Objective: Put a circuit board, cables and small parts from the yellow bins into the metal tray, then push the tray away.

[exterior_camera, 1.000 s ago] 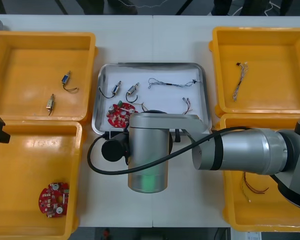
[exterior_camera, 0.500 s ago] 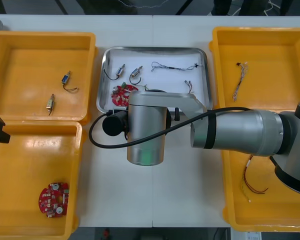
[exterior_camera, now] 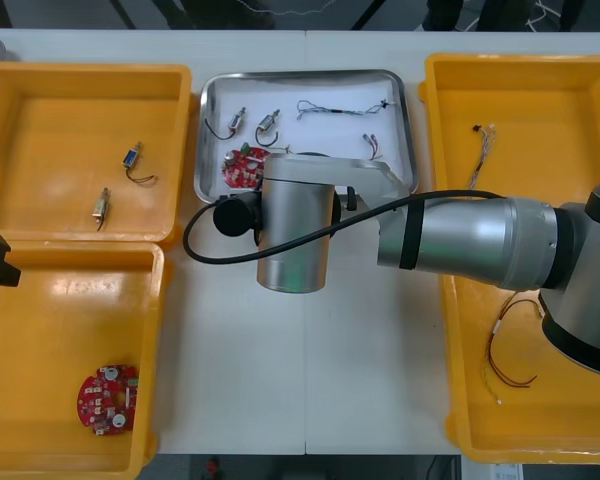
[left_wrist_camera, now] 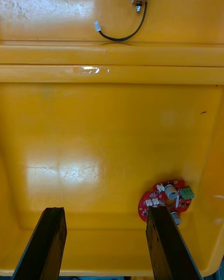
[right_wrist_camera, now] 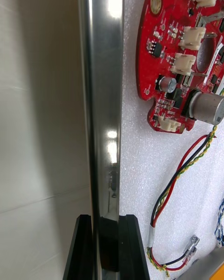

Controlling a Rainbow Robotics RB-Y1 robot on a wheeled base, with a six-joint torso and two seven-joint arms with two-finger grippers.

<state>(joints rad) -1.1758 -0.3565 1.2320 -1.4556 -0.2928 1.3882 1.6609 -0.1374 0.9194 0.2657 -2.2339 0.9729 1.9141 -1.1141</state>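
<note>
The metal tray (exterior_camera: 305,75) lies between the far bins, white inside. It holds a round red circuit board (exterior_camera: 242,166), two small metal parts (exterior_camera: 237,120), a blue and white cable (exterior_camera: 340,108) and a red and yellow cable (exterior_camera: 372,145). My right arm's wrist (exterior_camera: 293,235) covers the tray's near edge. In the right wrist view my right gripper (right_wrist_camera: 108,242) is shut, its tips pressed against the tray's shiny rim (right_wrist_camera: 105,98), with the circuit board (right_wrist_camera: 179,60) just beyond. My left gripper (left_wrist_camera: 106,210) hangs open over the near left bin, above another circuit board (left_wrist_camera: 166,199).
The far left yellow bin (exterior_camera: 85,75) holds two small metal parts (exterior_camera: 132,158). In the near left bin (exterior_camera: 70,260) lies a red board (exterior_camera: 107,398). A cable (exterior_camera: 480,155) lies in the far right bin, and a red and yellow cable (exterior_camera: 510,350) in the near right bin.
My right arm has slid forward and the tray with its contents has moved away, toward the table's far edge. The left arm has stayed still.
</note>
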